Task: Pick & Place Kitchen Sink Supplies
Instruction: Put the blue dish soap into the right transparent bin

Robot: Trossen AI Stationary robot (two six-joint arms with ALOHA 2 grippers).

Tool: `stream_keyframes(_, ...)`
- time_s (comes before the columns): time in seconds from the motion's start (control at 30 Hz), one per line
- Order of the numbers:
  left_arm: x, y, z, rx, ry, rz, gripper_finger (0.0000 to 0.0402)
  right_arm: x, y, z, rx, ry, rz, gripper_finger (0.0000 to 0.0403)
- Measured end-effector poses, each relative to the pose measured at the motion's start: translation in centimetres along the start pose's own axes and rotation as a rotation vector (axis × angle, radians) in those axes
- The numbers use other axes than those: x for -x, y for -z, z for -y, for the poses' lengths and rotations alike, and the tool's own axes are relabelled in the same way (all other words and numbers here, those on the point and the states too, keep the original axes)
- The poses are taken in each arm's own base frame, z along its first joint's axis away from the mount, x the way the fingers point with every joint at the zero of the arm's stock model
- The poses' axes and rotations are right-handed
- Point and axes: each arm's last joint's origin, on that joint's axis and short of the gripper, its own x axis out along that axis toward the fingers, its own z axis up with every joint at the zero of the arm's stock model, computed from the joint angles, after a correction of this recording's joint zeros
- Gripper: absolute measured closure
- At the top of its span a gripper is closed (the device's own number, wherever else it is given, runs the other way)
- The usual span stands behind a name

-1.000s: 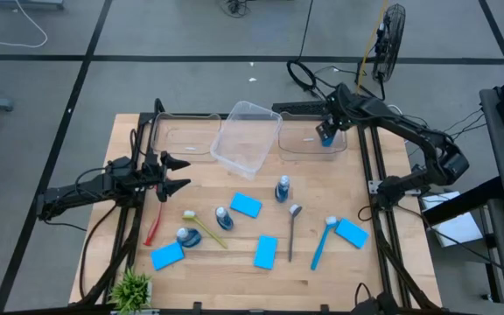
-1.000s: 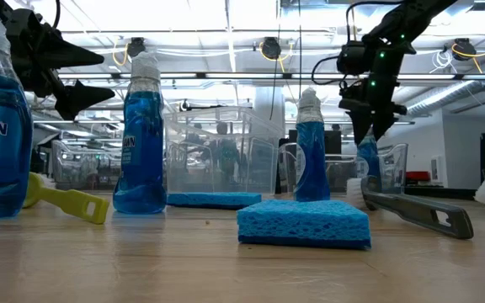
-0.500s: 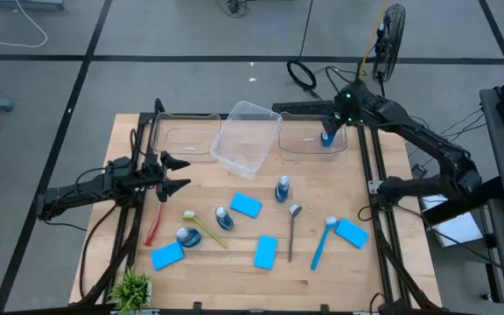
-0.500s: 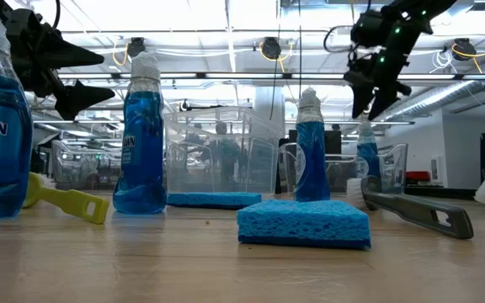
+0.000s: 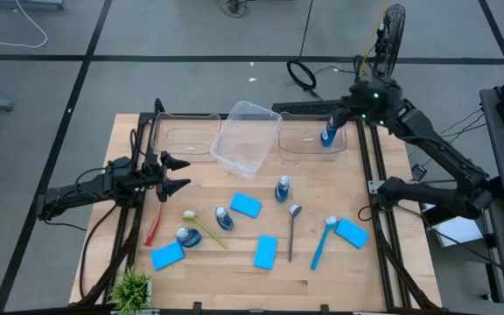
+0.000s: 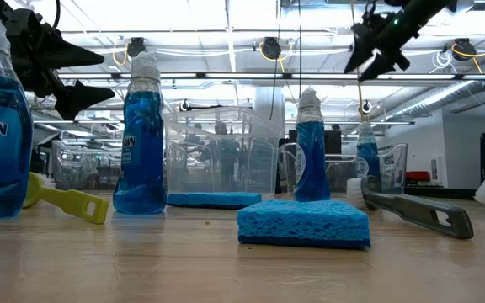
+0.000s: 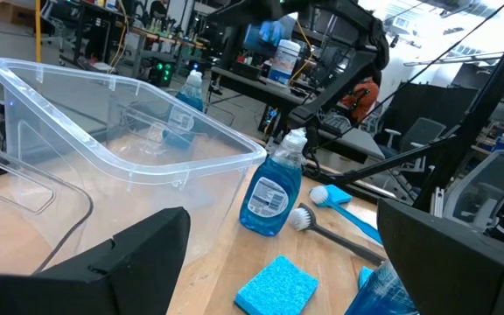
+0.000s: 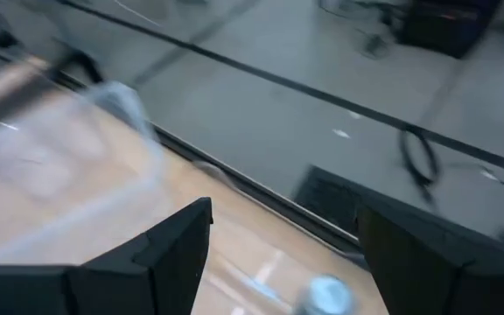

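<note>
A small blue bottle stands upright on the floor of the clear bin at the far right. My right gripper hangs open above and just right of it, touching nothing; the bottle's cap shows below its fingers. Three more blue bottles stand on the wooden table among flat blue sponges, a red brush, a yellow brush, a blue brush and a grey spoon-like tool. My left gripper waits open at the table's left.
A tilted clear bin sits at far centre, with another clear bin to its left. More sponges lie at the near left and the right. A small green plant stands at the near left corner.
My right gripper has risen from around the bottle in the far right bin and drawn back toward the table's right edge, tipping up nearer to level. The bottle stays standing in the bin.
</note>
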Motion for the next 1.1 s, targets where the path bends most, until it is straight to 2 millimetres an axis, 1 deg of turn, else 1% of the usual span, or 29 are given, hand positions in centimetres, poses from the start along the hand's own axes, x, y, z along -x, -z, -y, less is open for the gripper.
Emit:
stream_keyframes(0.23,0.0,0.0,0.0,0.000,0.000,0.000,0.0036,1.9,-0.1,-1.3,0.007,-0.222,0.038,0.0133)
stream_keyframes(0.43,0.0,0.0,0.0,0.000,0.000,0.000,0.0036,3.3,0.1,-2.7,0.018,-0.422,0.035,0.0133)
stream_keyframes(0.63,0.0,0.0,0.0,0.000,0.000,0.000,0.0036,4.1,0.5,-4.2,0.007,-0.549,0.005,0.0133)
stream_keyframes(1.1,0.0,0.0,0.0,0.000,0.001,0.000,0.0036,5.3,2.0,-8.6,0.056,-0.791,-0.112,0.0133)
